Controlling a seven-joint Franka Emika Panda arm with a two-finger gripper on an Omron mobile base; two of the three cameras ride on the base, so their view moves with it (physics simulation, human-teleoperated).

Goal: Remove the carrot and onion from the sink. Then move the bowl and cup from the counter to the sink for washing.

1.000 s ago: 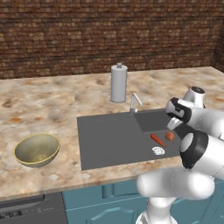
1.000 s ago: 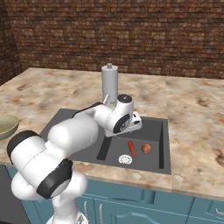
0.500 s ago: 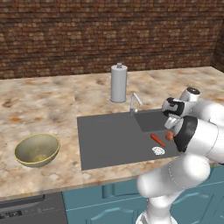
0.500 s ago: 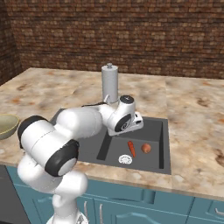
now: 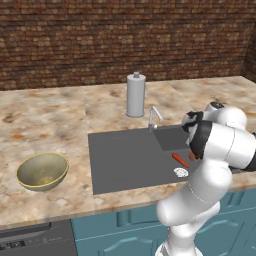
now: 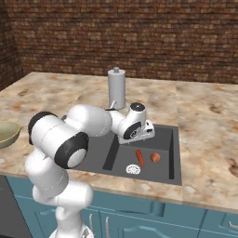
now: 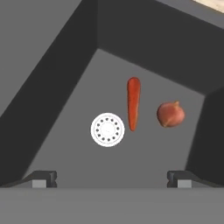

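The slim orange-red carrot [image 7: 133, 103] lies flat on the dark grey sink [image 7: 65, 65] basin floor, between the white drain [image 7: 107, 129] and the reddish-brown onion [image 7: 170, 114], and we judge it light, stiff and best pinched across its middle by our wide-apart, empty gripper [image 7: 111, 178] above it.

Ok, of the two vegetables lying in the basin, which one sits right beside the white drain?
The slim orange-red carrot: its lower end lies just beside the round white drain. The reddish-brown ball-shaped onion lies beyond the carrot, farther from the drain.
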